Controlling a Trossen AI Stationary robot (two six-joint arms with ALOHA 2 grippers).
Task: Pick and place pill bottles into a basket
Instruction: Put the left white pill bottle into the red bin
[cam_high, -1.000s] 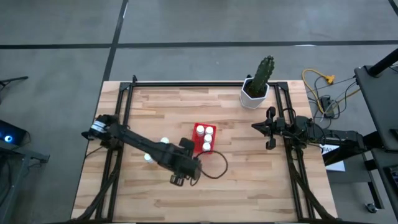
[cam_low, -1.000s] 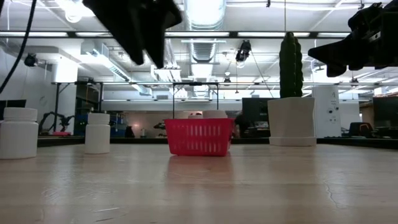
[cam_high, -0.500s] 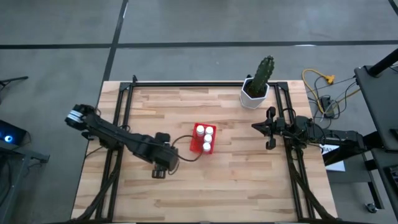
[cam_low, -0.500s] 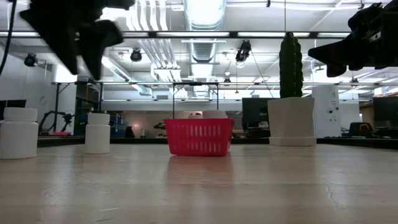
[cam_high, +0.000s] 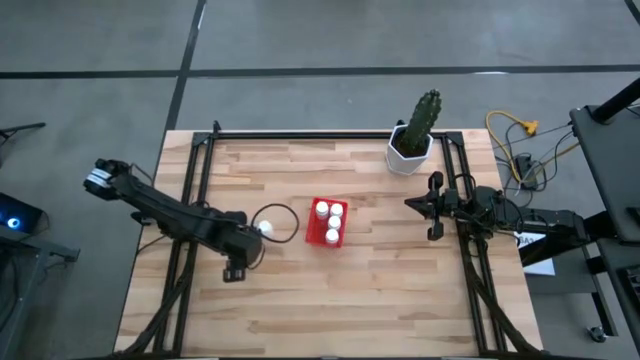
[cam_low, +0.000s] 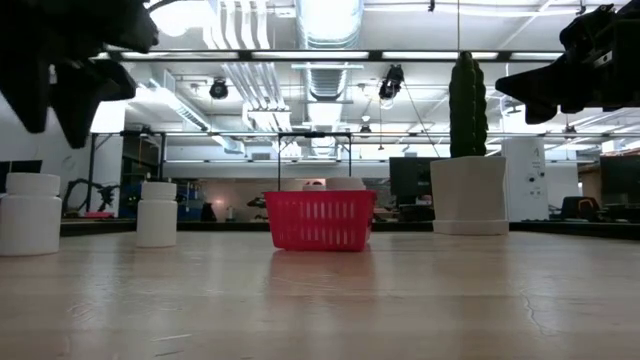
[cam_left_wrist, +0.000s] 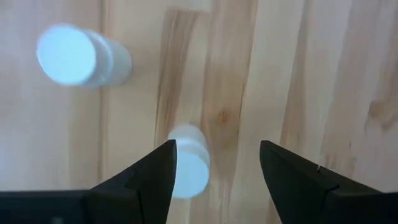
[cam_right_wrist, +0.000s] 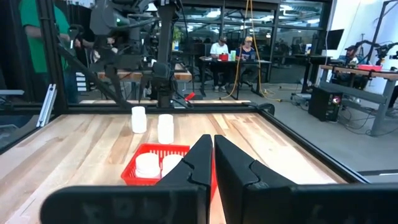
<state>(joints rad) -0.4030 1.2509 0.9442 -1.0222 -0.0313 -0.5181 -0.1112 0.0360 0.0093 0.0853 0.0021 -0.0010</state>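
Two white pill bottles stand upright on the wood: one (cam_left_wrist: 81, 56) and another (cam_left_wrist: 186, 163) show from above in the left wrist view, and both (cam_low: 30, 212) (cam_low: 157, 213) show at the left in the low view. In the high view only one (cam_high: 265, 228) shows; my left arm covers the other. My left gripper (cam_high: 233, 270) (cam_left_wrist: 217, 165) hangs open above them, pointing down, one finger close beside the nearer bottle's cap. The red basket (cam_high: 327, 222) (cam_low: 320, 220) at the table's middle holds four bottles. My right gripper (cam_high: 410, 204) (cam_right_wrist: 213, 152) waits shut at the right.
A white pot with a green cactus (cam_high: 412, 140) (cam_low: 468, 170) stands at the far right of the table. A black frame rail (cam_high: 330, 134) runs along the table's edges. Bare wood lies near the front edge. People sit in the room beyond.
My left gripper has swung from in front of the basket toward the table's left edge, sinking a little and rolling about its own axis. It now hangs over the two standing bottles, its arm covering one of them in the high view. Its fingers have stayed open.
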